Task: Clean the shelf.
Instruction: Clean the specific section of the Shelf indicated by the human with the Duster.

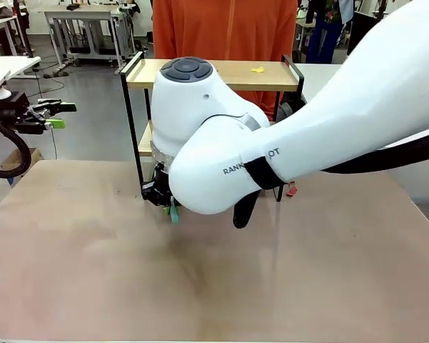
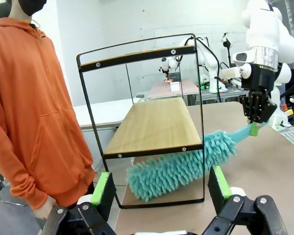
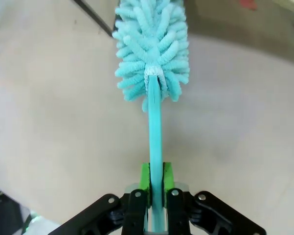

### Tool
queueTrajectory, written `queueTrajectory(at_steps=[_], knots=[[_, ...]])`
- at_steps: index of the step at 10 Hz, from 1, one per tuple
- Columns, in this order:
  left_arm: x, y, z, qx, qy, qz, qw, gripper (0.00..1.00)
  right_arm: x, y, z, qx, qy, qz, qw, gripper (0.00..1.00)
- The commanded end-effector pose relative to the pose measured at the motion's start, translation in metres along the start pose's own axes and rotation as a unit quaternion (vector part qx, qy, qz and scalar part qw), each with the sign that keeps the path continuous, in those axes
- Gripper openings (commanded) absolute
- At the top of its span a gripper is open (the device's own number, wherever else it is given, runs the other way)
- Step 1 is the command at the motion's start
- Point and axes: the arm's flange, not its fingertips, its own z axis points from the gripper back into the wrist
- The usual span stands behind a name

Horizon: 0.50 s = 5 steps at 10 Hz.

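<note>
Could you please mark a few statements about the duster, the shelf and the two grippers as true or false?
1. The right gripper is shut on the handle of the teal duster. True.
2. The left gripper holds a cloth. False: it is open and empty.
3. The duster's fluffy head rests on the top board of the shelf. False: it is low down, beneath the lower board.
4. A small yellow scrap lies on the top board. True.
</note>
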Motion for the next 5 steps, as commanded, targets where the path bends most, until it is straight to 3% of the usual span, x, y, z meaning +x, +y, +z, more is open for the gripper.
queueTrajectory(at_steps=[1,4,5], knots=[[0.002,-0.003,-0.001,-0.004,0.009,-0.006,1.000,1.00,-0.002,-0.007,0.007,-0.002,-0.012,-0.017,1.000,0.13],[0.002,-0.003,-0.001,-0.004,0.009,-0.006,1.000,1.00,0.002,-0.001,0.000,-0.002,-0.001,-0.002,1.000,0.13],[0.002,-0.003,-0.001,-0.004,0.009,-0.006,1.000,1.00,0.002,0.010,-0.006,-0.023,-0.028,-0.017,0.999,0.13]])
